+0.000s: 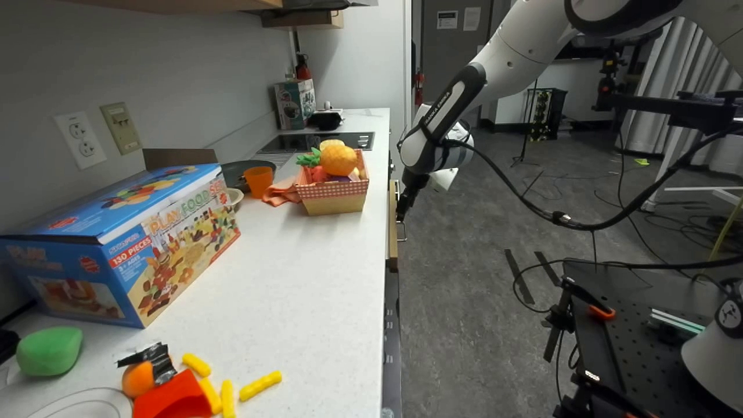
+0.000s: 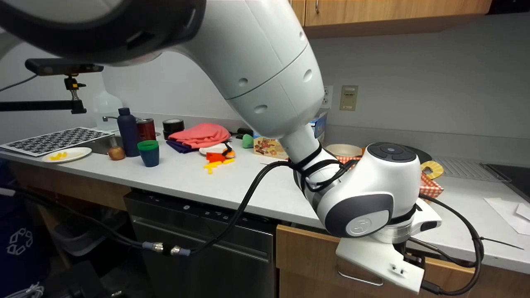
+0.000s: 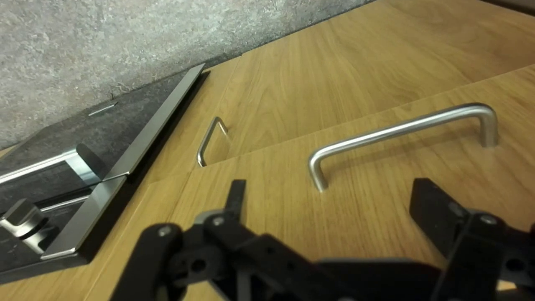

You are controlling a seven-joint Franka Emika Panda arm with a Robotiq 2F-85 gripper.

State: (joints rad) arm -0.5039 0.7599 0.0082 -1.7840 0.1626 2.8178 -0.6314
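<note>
Handle (image 3: 401,129) of dull metal, fixed to a wooden drawer front (image 3: 271,205): in the wrist view it lies just ahead of the gripper (image 3: 330,184), one end facing the gap, the other reaching past the fingertip on that view's right. The hand is released, its black fingers (image 3: 236,198) spread wide. In an exterior view they hang close beside the drawer; whether finger and metal touch, I can't tell from here.

The handle is a round, smooth bar, both ends bent back to the wood. Drawer and door (image 3: 301,92) below it share a warm brown grain, and the door has its own handle (image 3: 206,141). Next to them comes a dark appliance (image 3: 140,110) with metal trim and a chunky knob (image 3: 25,219).

A thin seam parts drawer from door. Above, the white speckled counter (image 1: 325,273) ends in a long straight edge; near it stands a basket (image 1: 334,206) with checked lining, heaped with toy fruit (image 1: 338,160), farther along from a blue carton (image 1: 191,249). Out from the drawer, mottled grey floor (image 1: 464,278) spreads as an aisle to a black perforated stand (image 1: 638,363), and the white arm (image 1: 514,56) slants across above it.
</note>
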